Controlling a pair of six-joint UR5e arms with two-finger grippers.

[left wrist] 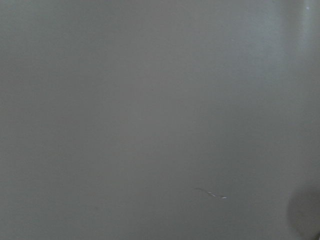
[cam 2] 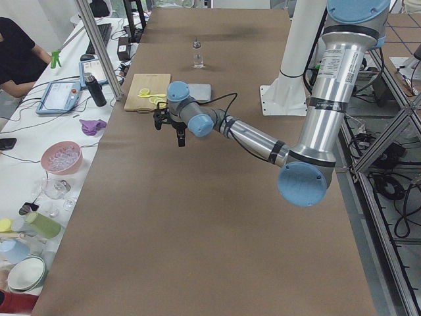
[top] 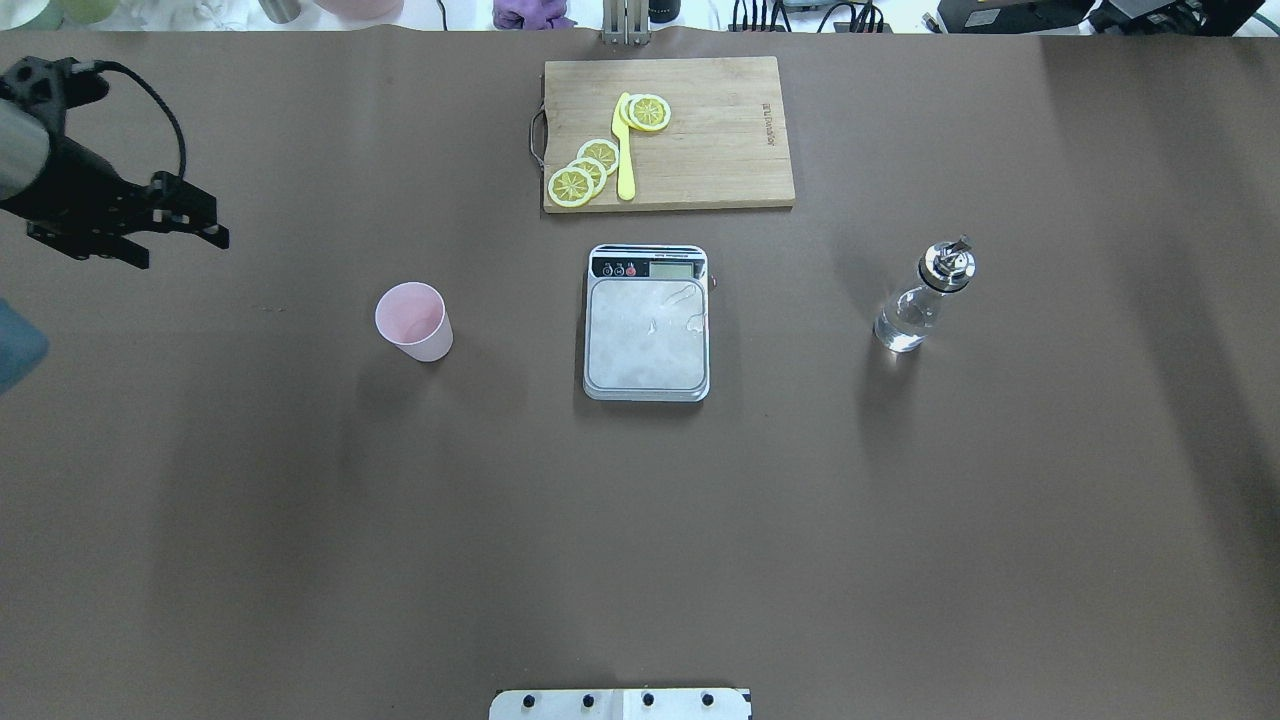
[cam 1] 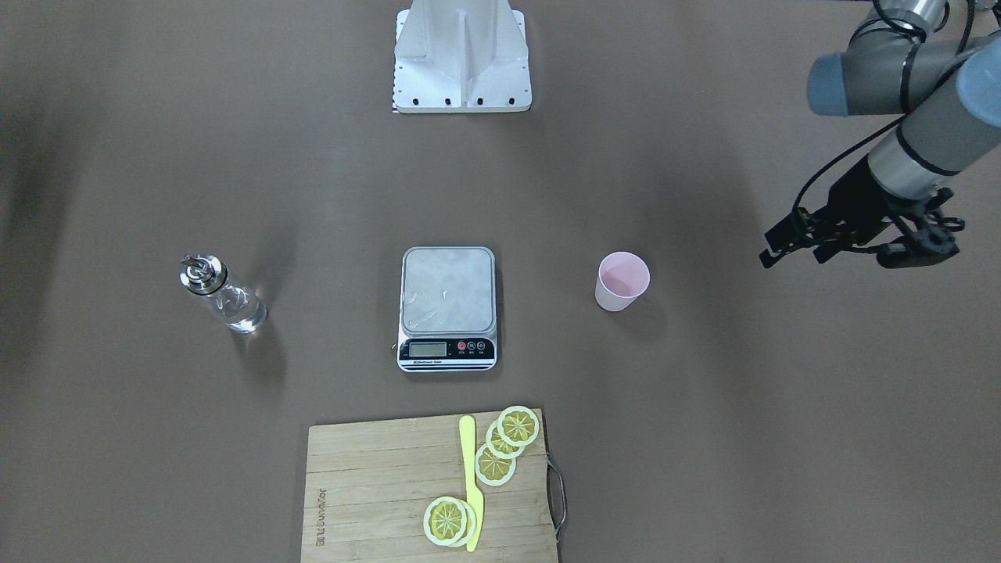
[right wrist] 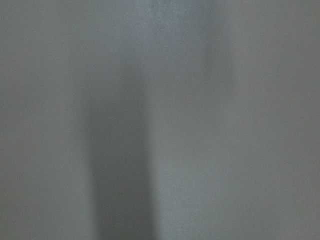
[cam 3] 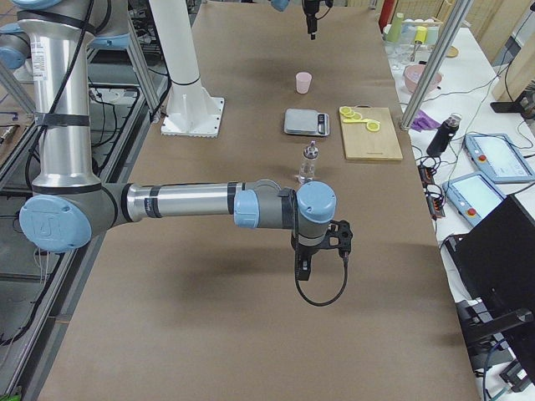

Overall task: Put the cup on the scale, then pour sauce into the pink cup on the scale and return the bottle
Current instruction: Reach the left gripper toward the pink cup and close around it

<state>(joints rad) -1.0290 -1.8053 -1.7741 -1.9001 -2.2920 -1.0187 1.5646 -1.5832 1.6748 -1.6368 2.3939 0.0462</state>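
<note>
The pale pink cup [cam 1: 622, 281] stands upright and empty on the brown table, to one side of the scale [cam 1: 448, 293]; it also shows in the overhead view [top: 413, 322]. The scale's [top: 647, 335] steel platform is bare. The clear glass bottle [cam 1: 223, 295] with a metal spout stands on the scale's other side [top: 925, 297], with clear sauce in it. My left gripper [cam 1: 794, 254] is open and empty, hovering well apart from the cup [top: 180, 245]. My right gripper [cam 3: 303, 269] shows only in the exterior right view, short of the bottle [cam 3: 308, 164]; I cannot tell if it is open.
A wooden cutting board [top: 720, 130] with lemon slices [top: 585, 170] and a yellow knife [top: 625, 150] lies beyond the scale. The robot's white base [cam 1: 461, 55] is at the near edge. Both wrist views show only blurred table surface.
</note>
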